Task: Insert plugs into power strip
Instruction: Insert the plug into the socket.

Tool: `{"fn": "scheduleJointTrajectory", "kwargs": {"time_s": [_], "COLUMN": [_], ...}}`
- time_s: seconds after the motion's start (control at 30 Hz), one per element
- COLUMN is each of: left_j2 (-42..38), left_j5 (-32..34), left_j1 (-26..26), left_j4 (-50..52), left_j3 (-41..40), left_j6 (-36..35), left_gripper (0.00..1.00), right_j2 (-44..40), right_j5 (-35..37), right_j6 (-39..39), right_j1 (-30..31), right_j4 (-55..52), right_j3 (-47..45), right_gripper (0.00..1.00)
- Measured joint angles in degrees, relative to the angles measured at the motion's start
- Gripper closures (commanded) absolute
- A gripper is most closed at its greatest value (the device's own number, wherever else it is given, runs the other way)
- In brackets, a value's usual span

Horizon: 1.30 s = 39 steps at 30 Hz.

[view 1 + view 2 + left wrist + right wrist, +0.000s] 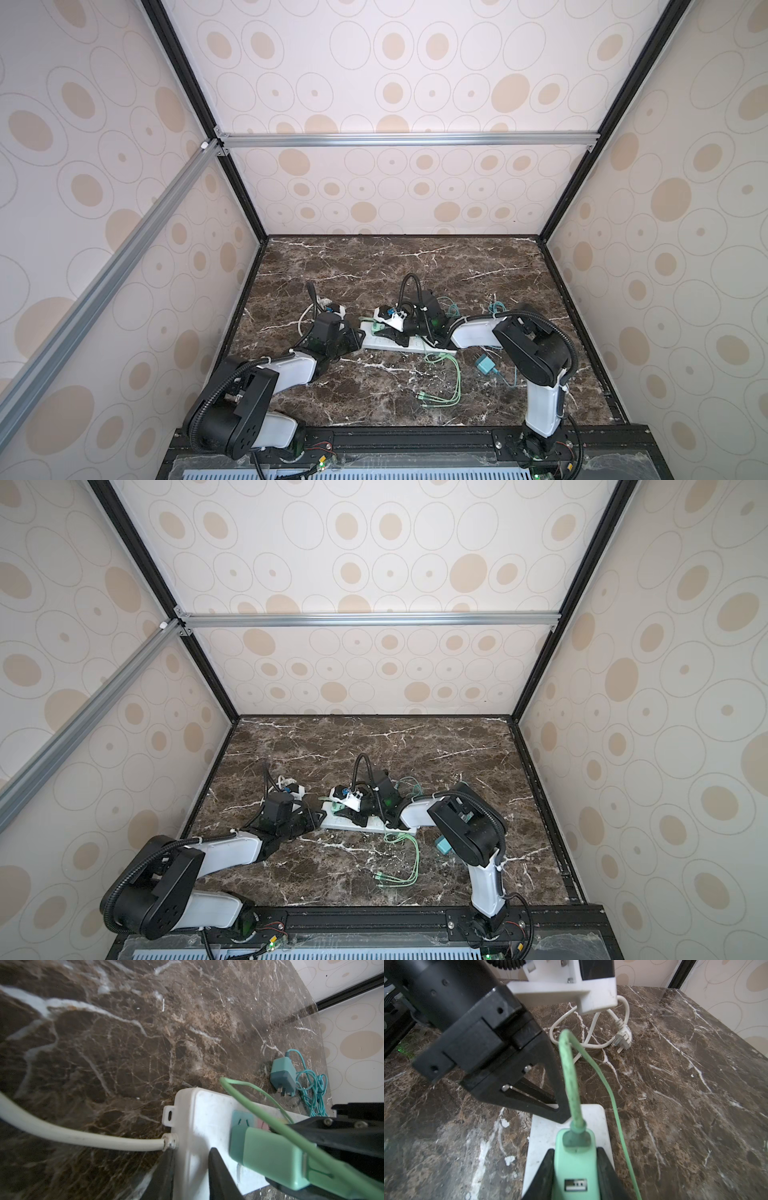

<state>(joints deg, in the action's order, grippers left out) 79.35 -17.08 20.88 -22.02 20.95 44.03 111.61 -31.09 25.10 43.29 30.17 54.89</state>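
The left gripper (191, 1153) is pinching the strip (199, 1118) at its cord end, jaws nearly closed on that edge. The strip is likely light and prone to sliding on the smooth table (104, 1043), so bracing it there is making sense.

Over the strip's first blue socket, the mint plug (270, 1157) is sitting tilted; whether its prongs are entering, I cannot tell. The right gripper (575, 1155) is clamping the plug's 2 flat sides, jaws part open around it. The plug is looking light, hard and slick, so those flat sides are the best hold. Its springy cable (569, 1076) may be tugging it askew.

1 teal plug (283, 1076) is lying on its side beyond the strip's far end, well apart.
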Motion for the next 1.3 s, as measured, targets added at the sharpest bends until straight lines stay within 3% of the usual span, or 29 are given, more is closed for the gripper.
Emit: {"fn": "scheduleJointTrajectory", "kwargs": {"time_s": [0.37,0.73,1.03,1.3], "left_j2": [0.4,1.0,1.1,1.0], "left_j5": [-0.7,-1.6,-2.1,-2.1], "left_j1": [0.0,0.0,-0.1,-0.2], "left_j4": [-0.6,-1.7,-2.1,-2.1], "left_j3": [0.0,-0.1,-0.1,-0.2], "left_j6": [0.0,0.0,0.0,-0.1], "left_gripper": [0.72,0.72,0.72,0.70], "right_j2": [-1.3,-6.6,-14.5,-28.3], "right_j5": [2.2,6.0,10.6,27.5], "right_j6": [-0.2,-0.9,-4.7,-15.7], "right_j1": [0.5,0.5,0.5,0.6], "right_j4": [-2.7,-12.3,-15.7,-35.1], "right_j3": [0.4,-0.4,-0.3,0.8], "right_gripper": [0.69,0.44,0.43,0.46]}}
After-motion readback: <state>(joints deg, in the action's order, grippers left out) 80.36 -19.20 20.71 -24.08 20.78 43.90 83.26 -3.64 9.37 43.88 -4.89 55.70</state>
